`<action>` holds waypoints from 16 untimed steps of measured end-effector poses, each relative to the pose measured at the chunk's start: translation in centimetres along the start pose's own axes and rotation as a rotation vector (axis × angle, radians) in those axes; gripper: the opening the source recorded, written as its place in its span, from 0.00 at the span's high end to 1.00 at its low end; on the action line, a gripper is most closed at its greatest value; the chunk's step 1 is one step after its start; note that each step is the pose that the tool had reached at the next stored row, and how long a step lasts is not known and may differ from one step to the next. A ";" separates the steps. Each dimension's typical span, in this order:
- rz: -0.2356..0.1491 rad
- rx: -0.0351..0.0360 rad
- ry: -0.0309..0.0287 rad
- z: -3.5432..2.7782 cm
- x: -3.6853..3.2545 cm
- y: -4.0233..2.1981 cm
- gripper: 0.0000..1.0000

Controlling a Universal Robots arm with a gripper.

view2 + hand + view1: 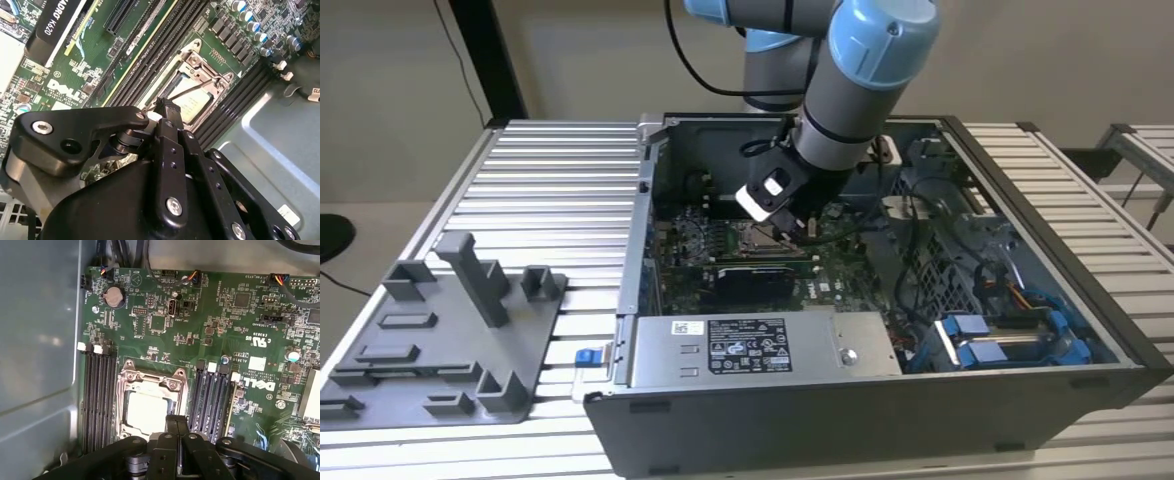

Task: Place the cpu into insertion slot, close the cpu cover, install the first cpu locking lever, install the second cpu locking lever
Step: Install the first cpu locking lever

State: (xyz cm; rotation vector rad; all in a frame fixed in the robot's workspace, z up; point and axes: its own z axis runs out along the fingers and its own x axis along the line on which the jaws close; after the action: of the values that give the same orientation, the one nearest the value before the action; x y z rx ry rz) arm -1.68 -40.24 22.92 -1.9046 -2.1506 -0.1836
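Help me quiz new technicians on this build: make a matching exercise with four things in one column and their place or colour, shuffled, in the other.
Things
1. cpu
2. coin battery
3. memory slots
4. grey fixture tray

Descriptions
A. long and black, on both sides of the insertion slot
B. on the slatted table, at the exterior view's left of the computer case
C. silver face up, lying in the insertion slot
D. round and silvery, on the green board

Pairs: 1-C, 2-D, 3-A, 4-B
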 end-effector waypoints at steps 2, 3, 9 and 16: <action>0.000 -0.0001 0.0002 0.02 0.00 0.00 1.00; 0.000 0.0000 0.0001 0.02 0.00 0.00 1.00; 0.000 -0.0002 0.0004 0.07 0.01 -0.27 1.00; 0.000 -0.0001 0.0001 -0.01 -0.31 -0.58 1.00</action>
State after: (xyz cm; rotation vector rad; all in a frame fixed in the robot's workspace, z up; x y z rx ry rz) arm -2.22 -40.62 22.89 -1.9046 -2.1505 -0.1838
